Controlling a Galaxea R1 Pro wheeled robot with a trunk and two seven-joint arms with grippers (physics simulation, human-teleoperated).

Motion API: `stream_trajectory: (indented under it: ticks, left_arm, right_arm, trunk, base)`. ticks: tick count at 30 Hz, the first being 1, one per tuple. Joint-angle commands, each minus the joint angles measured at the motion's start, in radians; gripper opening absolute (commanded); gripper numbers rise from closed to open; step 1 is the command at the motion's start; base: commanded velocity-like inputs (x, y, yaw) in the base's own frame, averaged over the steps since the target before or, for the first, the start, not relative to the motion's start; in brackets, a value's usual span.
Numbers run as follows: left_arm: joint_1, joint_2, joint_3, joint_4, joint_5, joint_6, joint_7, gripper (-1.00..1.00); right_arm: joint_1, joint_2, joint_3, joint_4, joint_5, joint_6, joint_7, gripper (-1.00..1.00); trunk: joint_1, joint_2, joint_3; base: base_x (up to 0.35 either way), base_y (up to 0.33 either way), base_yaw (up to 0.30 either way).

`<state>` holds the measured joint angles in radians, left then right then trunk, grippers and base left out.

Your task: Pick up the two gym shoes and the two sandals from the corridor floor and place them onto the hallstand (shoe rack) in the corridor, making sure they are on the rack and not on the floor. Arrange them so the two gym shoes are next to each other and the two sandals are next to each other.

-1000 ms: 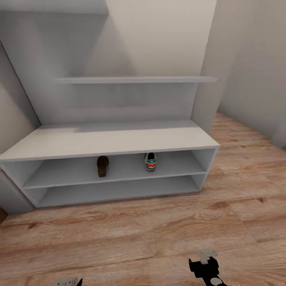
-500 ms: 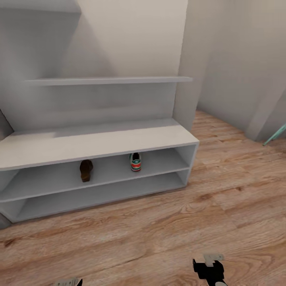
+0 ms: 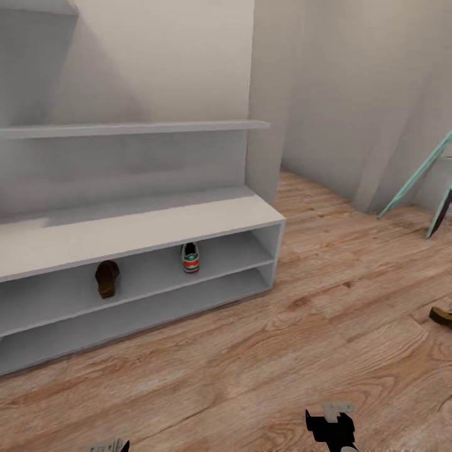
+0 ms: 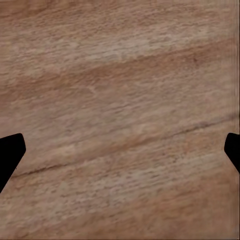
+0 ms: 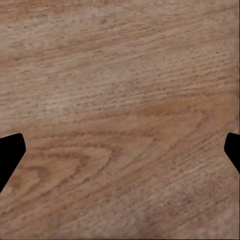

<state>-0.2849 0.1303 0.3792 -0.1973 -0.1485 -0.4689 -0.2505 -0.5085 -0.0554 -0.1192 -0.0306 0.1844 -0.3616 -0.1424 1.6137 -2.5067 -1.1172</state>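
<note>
View swung right, sandal [image 3: 107,278] and gym shoe [image 3: 190,257] on hallstand [image 3: 138,229]

both arms hang low at the near edge of the head view. the right gripper [image 3: 333,427] shows black with a pale bracket on top; of the left gripper [image 3: 107,446], a pale tip peeks in. in each wrist view the two dark fingertips [image 4: 10,155] [image 5: 10,155] sit far apart, jaws spread, nothing between them.
</note>
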Motion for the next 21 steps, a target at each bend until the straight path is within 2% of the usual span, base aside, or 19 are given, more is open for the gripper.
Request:
stream_trajectory:
  ticks: [1,21]
  left_arm:
    - [0.000,0.000,0.009,0.001,-0.009,-0.004,-0.004,1.00]
    - [0.000,0.000,0.010,0.001,-0.007,-0.002,-0.003,1.00]
  right_arm:
    - [-0.001,0.000,-0.008,0.001,0.010,-0.003,-0.003,1.00]
    - [-0.001,0.000,-0.009,0.001,0.009,-0.005,-0.003,1.00]
  trunk:
    - [0.000,0.000,-0.001]
    - [0.000,0.000,-0.001]
  base:
    - [0.000,0.000,-0.268]
    - [0.000,0.000,-0.268]
